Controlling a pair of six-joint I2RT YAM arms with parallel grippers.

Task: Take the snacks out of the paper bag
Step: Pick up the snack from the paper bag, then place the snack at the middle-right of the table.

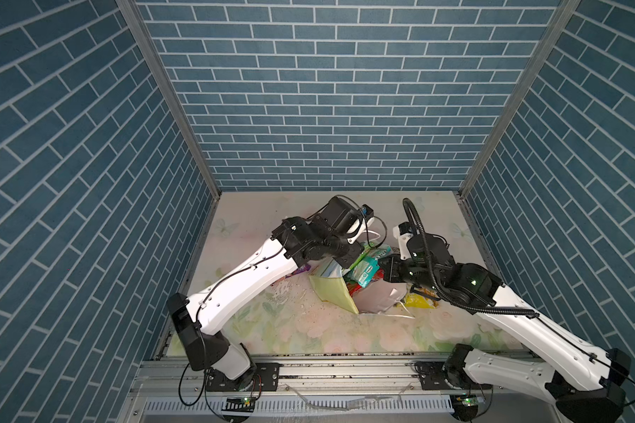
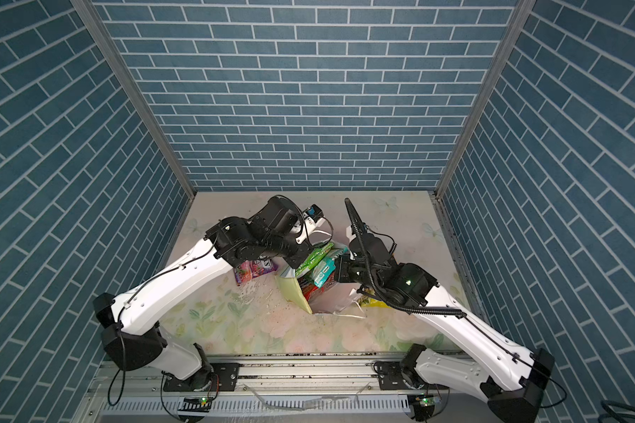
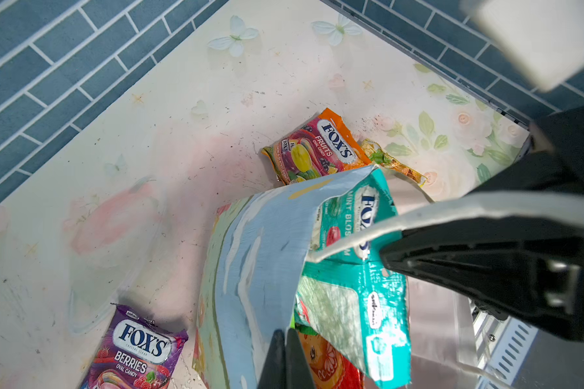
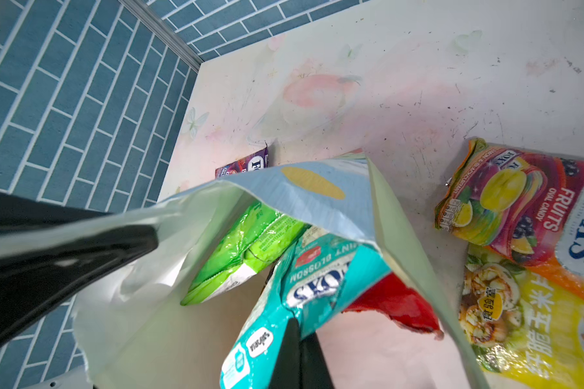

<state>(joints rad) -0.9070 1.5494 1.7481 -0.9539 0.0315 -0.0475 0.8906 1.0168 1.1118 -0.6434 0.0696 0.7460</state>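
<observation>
Mid-table: paper bag [image 1: 332, 293] tipped, mouth open. L gripper [image 3: 285, 336] pinched on bag wall; R gripper [image 4: 299, 336] clamped on teal Fox's pkt [image 4: 317, 279] inside. Out on table [image 3: 182, 134]: purple pkt [image 3: 139, 350], orange pkt [image 3: 317, 148], yellow pkt [image 4: 533, 336].

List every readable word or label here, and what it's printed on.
"FOX'S BERRIES OVAL CANDY": purple packet
"FOX'S FRUITS OVAL CANDY": orange packet
"FOX'S MINT BLOSSOM": teal packet
Chinese characters, not transcribed: yellow packet
Print too small to read: green packet
No text seen: paper bag

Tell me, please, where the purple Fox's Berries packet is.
In a top view, the purple Fox's Berries packet lies on the table left of the paper bag, under the left arm.
</observation>
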